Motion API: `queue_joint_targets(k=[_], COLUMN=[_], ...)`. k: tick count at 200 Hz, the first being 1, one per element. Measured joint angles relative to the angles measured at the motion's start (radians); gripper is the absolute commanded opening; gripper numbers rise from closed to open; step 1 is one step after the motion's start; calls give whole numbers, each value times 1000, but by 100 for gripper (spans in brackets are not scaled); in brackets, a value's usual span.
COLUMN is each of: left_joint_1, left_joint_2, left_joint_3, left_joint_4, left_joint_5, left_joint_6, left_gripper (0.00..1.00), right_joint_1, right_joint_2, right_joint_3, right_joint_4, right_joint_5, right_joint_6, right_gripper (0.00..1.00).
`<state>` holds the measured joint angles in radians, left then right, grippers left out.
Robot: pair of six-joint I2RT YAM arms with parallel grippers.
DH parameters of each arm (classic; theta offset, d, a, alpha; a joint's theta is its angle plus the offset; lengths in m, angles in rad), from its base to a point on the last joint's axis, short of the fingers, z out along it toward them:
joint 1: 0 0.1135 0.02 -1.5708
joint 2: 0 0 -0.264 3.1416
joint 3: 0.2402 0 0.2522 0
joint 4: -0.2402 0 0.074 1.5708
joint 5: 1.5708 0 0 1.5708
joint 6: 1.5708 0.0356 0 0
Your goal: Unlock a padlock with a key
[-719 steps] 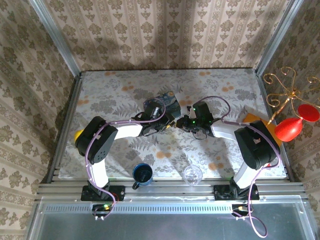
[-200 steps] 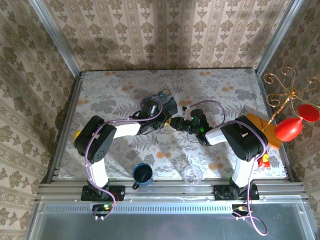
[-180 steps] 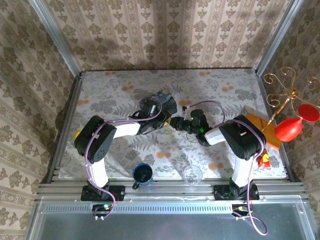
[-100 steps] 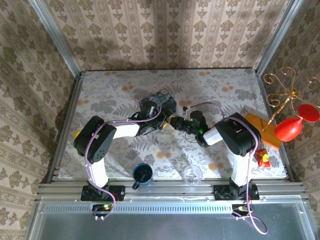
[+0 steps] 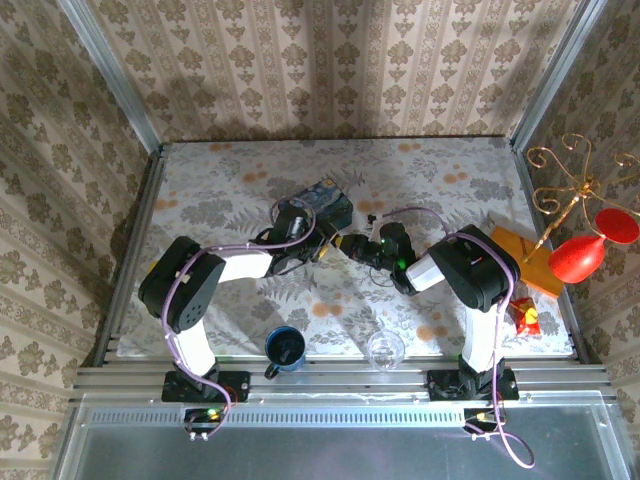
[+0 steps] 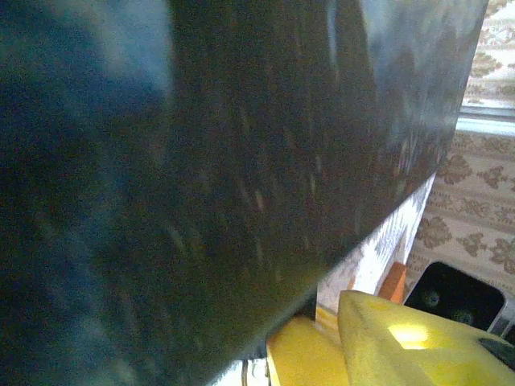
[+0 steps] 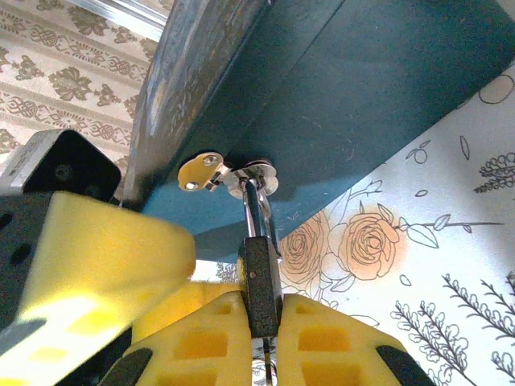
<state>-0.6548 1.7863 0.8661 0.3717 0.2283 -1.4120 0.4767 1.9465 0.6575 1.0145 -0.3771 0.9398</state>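
The padlock (image 7: 263,288), small and dark grey, hangs by its shackle from the silver hasp (image 7: 251,180) on the front of the blue tin (image 7: 378,96). My right gripper (image 7: 263,326) is shut on the padlock body, a yellow pad on each side. A thin metal sliver shows under the body between the pads; I cannot tell whether it is the key. A small brass tab (image 7: 199,171) sits beside the hasp. From above, the left gripper (image 5: 328,247) and right gripper (image 5: 349,245) meet at the tin (image 5: 318,198). The left gripper (image 6: 330,322) is pressed to the tin wall, its jaws unclear.
A blue mug (image 5: 285,347) and a clear glass (image 5: 385,349) stand near the front edge. At the right lie an orange board (image 5: 520,250), a red balloon-like shape (image 5: 575,258) on a gold wire stand (image 5: 568,175) and a small red-yellow object (image 5: 522,312).
Both grippers and the tin have shifted a little to the left. The left arm's base link has swung leftward. The right gripper stays closed at the tin's front.
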Motion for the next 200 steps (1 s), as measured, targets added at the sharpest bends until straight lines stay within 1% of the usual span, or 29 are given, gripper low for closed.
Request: queue_joint_targets(k=[9,14,50,54,60,89,104,109,121,148,161,180,186,200], left_joint_1=[6,10,8,7,8,8,8,7,7,6,4,2,0,-5], left_joint_2=[11,18,47,49,52,59,59,59,59,45,13,-63,-94,-160], left_joint_3=[0,0,18,20,23,26,26,26,26,11,-10,-35,-37,-37], left_joint_4=[9,16,42,43,45,53,55,56,56,66,68,64,55,22], left_joint_5=[-9,-13,-23,-23,-23,-23,-22,-22,-23,-34,-53,-91,-103,-137], left_joint_6=[2,11,41,43,46,58,58,58,63,84,106,135,151,204], left_gripper=[47,44,40,37,36,35,37,39,48,65,80,93,99,100], right_joint_1=[-5,-8,-40,-44,-48,-58,-58,-58,-58,-58,-58,-58,-58,-58], right_joint_2=[0,0,0,0,0,0,0,0,0,0,0,-5,-6,-13], right_joint_3=[-5,-9,-25,-25,-25,-25,-25,-25,-25,-26,-28,-32,-32,-31], right_joint_4=[0,0,5,6,7,7,7,6,4,-14,-20,-22,-23,-24], right_joint_5=[-4,-7,-46,-51,-57,-74,-75,-75,-74,-68,-62,-54,-52,-47], right_joint_6=[8,12,56,61,67,87,90,93,105,147,168,189,192,195], right_gripper=[0,0,0,0,0,0,0,0,0,0,0,0,0,0])
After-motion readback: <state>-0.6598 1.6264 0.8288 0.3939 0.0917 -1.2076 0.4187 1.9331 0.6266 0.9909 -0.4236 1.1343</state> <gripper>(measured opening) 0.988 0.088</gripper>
